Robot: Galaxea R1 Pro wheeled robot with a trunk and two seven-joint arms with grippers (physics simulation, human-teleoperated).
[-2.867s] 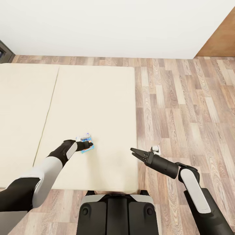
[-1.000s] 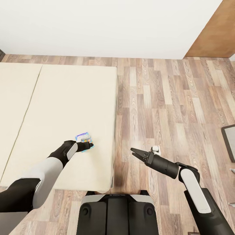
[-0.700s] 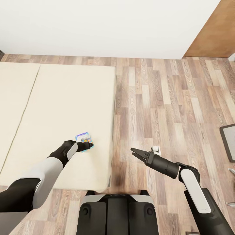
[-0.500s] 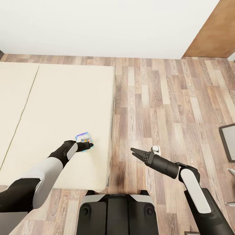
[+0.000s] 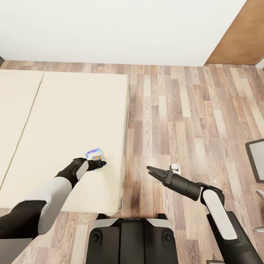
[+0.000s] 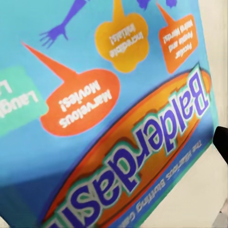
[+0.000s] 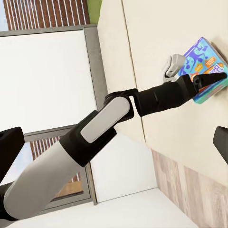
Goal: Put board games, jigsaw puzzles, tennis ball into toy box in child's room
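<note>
Across the last three seconds the whole head view has slid: the bed's right edge, once right of centre, now sits left of centre, more plank floor fills the right half, and a dark-framed object has come in at the right edge. Both arms hold the same pose in the frame, so it is the base that has moved, not the things; over the last half second the view barely shifts. I take this as the robot pulling away from the bed (image 5: 73,110) with one board game in hand, the carry toward the toy box just starting. The left gripper (image 5: 99,162) is clamped on the Balderdash board game (image 5: 94,154), a flat blue box seen lower left of centre over the mattress near its right edge; whether it is clear of the mattress I cannot tell. In the right wrist view the box (image 7: 202,64) sits at the upper right, its long axis running roughly across the left forearm, printed lid facing up. The right gripper (image 5: 150,171) hangs over the floor with fingers spread, holding nothing.
</note>
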